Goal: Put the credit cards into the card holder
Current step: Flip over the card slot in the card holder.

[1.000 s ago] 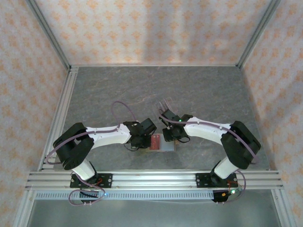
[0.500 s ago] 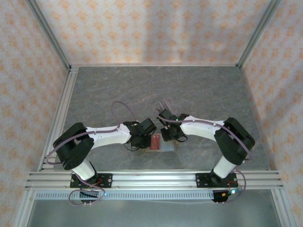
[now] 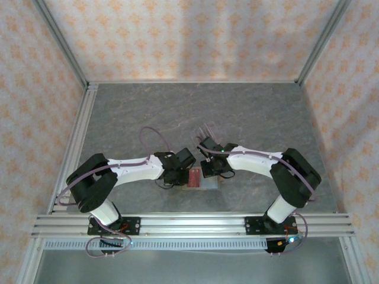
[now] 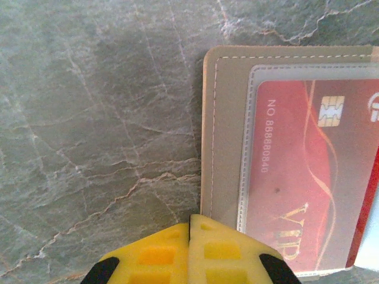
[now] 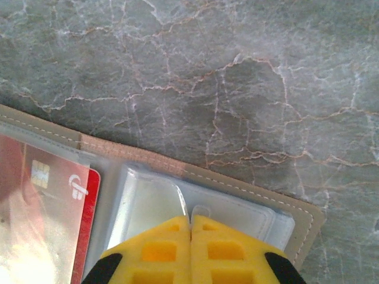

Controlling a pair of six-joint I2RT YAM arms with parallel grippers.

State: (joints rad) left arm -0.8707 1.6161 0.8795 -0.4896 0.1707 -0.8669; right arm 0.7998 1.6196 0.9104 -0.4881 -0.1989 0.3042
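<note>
The counter (image 3: 266,118) carries the holder (image 4: 225,118), lying open and flat. A red card (image 4: 296,177) sits under the holder's clear sleeve (image 4: 251,148). The left tool (image 4: 189,229), fingers pressed together, rests at the holder's edge. The right tool (image 5: 190,234), likewise pressed together, is over the holder's empty pocket (image 5: 148,201), perhaps nipping its film. Pin the holder firmly and raise the pocket's lip gently, so the next card slides in flat.

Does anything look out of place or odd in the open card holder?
The red card in the card holder seems not fully inside its clear pocket; a bare red strip sticks out toward the middle. Nothing looks damaged.
</note>
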